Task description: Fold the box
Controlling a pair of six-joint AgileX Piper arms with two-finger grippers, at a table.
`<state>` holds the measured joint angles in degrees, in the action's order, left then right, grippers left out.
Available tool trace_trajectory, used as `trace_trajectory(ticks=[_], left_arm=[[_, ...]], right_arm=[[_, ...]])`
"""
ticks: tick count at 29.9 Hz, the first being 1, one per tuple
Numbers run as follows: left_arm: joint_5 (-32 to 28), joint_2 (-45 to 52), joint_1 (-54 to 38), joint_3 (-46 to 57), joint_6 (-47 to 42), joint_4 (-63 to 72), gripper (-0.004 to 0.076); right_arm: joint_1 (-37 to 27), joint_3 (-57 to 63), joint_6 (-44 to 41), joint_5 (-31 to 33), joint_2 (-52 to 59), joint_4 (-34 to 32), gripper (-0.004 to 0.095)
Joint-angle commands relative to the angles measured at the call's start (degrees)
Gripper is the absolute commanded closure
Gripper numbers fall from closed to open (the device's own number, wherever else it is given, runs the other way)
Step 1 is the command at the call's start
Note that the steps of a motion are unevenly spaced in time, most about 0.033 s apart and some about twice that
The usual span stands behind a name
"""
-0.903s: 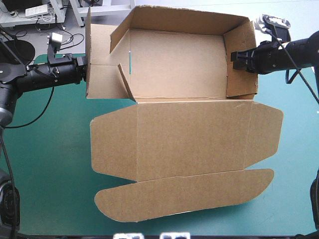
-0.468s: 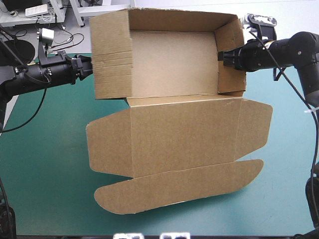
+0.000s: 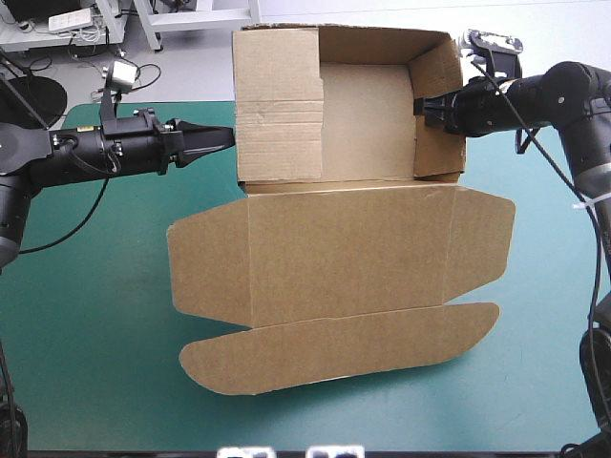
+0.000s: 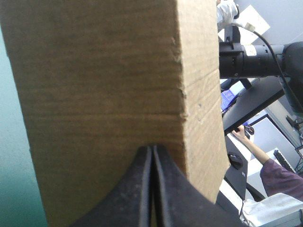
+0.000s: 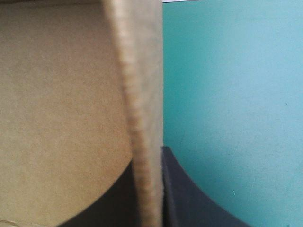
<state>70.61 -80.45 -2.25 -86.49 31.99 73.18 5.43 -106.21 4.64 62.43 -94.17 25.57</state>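
1. We see the box (image 3: 363,258) above the teal-green surface (image 3: 86,315). It is brown and half formed, with the tray part at the far edge and the lid part flat toward the near edge.
2. Tray: the back wall (image 3: 382,45) is upright and the right wall (image 3: 441,114) is upright. The left panel (image 3: 279,105) leans in over the tray floor and hides its left part.
3. The lid (image 3: 344,253) sticks out flat above the surface with a rounded wing at each end. The long rounded tuck flap (image 3: 334,358) is also flat, closest to the near edge.
4. The left tool (image 3: 229,138) is clenched. Its black fingers meet in one point with nothing between them.
5. Its tip sits at the outer face of the left panel, about halfway along it. We cannot tell whether it touches or is just off it.
6. The left wrist view agrees: the pointed arch is up against a broad brown board face, and the other arm shows beyond the board's edge.
7. The right tool (image 3: 421,106) is grasping the box, pinched on the right wall with one finger inside the tray and one outside.
8. In the right wrist view the wall's cut edge runs between the two fingers. The inner board face is on one side and bare teal-green surface on the other.
9. The arms come in from opposite sides, well apart, with the tray between them.
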Motion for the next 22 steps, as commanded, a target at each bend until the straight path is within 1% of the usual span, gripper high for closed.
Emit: trace_trajectory(ticks=[1,5,7,10,12,15,17,18,22], left_arm=[[2.4,2.0,0.4,-1.4,0.4,4.3,0.0733],[1.1,2.0,0.4,-1.4,0.8,2.6,0.0722],[1.3,2.0,0.4,-1.4,0.8,1.7,0.0687],[2.7,2.0,0.4,-1.4,0.8,1.7,0.0593],[3.3,2.0,0.4,-1.4,0.8,1.7,0.0503],[3.3,2.0,0.4,-1.4,0.7,1.8,0.0388],[3.3,2.0,0.4,-1.4,0.7,1.8,0.0338],[3.3,2.0,0.4,-1.4,0.7,1.8,0.0327],[3.3,2.0,0.4,-1.4,0.7,1.8,0.0325]], right_arm=[[1.4,-1.5,-0.6,-4.0,2.4,1.6,0.0926],[3.9,-1.5,-0.6,-5.4,2.4,-0.1,0.0927],[4.5,-1.5,-0.9,-5.6,2.4,-0.1,0.0926],[4.5,-1.5,-0.9,-5.4,2.4,-0.1,0.0926],[4.5,-1.5,-0.9,-5.0,2.4,-0.4,0.0927],[4.5,-1.5,-0.9,-4.5,2.4,-0.5,0.0927],[4.5,-1.5,-0.9,-4.4,2.4,-0.6,0.0926],[4.5,-1.5,-0.9,-4.4,2.4,-0.9,0.0926],[4.5,-1.5,-0.9,-4.0,2.4,-2.0,0.0926]])
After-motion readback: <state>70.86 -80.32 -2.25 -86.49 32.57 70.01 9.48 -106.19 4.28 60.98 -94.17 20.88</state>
